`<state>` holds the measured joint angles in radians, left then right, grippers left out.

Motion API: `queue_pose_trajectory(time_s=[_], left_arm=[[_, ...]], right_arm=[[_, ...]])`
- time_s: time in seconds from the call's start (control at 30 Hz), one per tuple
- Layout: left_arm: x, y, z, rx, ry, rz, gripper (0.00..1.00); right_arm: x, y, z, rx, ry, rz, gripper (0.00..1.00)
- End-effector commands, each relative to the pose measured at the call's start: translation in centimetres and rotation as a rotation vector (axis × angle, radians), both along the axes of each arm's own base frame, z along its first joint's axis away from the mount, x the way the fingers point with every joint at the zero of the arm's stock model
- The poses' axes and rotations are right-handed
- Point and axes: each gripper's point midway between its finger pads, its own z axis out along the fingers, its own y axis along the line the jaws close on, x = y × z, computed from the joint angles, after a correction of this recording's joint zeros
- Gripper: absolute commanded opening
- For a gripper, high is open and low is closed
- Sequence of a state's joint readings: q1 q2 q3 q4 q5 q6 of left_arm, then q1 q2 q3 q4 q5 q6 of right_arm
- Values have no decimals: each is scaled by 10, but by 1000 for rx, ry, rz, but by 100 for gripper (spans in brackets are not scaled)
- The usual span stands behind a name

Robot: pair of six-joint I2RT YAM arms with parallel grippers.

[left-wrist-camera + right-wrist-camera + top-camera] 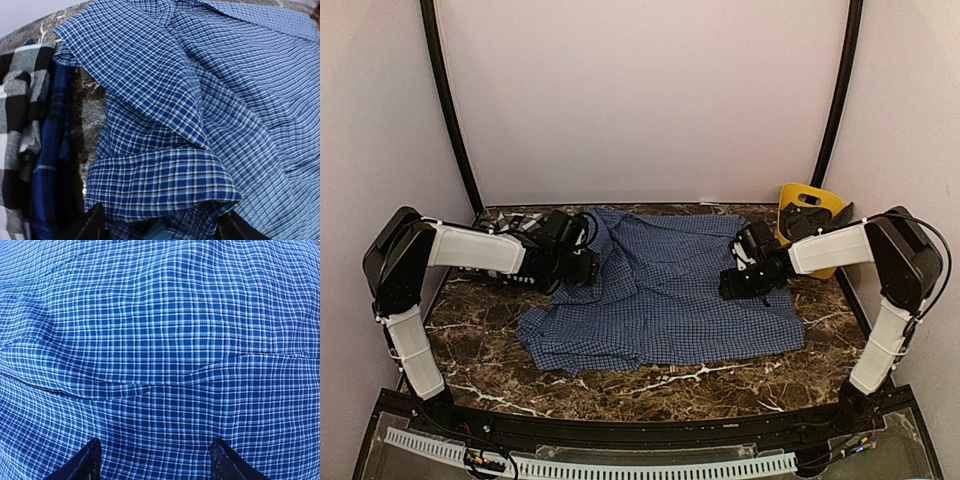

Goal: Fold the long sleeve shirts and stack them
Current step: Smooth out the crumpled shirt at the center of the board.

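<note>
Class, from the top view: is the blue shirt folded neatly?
No, the blue shirt lies spread out and rumpled on the table.

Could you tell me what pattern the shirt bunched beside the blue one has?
The plaid shirt is bold black-and-white, clearest in the left wrist view.

A robot lab test booth: a dark marbled table [650, 385] boxed in left, right and far by plain pale walls [640, 100], black curved poles [445, 100] at the far corners, a slotted white cable duct [620, 470] along the near edge.
</note>
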<state>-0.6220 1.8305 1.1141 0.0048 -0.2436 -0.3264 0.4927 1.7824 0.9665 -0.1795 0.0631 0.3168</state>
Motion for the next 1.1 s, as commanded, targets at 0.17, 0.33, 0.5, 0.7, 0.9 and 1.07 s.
queue_pose_trajectory(time_s=[0.17,0.33,0.5,0.7,0.9,1.07], left_arm=[[17,-4,15,32,-74,-23,42],[22,-10,31,8,-88,-59,3],[27,8,61,-13,-81,-72,0],[42,57,89,-22,-101,6,0],[64,94,83,85,-122,117,8],[64,130,75,170,-108,247,41]], right_arm=[[-37,-40,-21,-101,112,-87,71],[-30,-36,-16,-109,99,-54,71],[-19,-36,-8,-148,79,-12,71],[-5,-31,-1,-156,59,28,71],[2,-29,3,-163,56,43,71],[-2,-31,11,-164,46,42,71]])
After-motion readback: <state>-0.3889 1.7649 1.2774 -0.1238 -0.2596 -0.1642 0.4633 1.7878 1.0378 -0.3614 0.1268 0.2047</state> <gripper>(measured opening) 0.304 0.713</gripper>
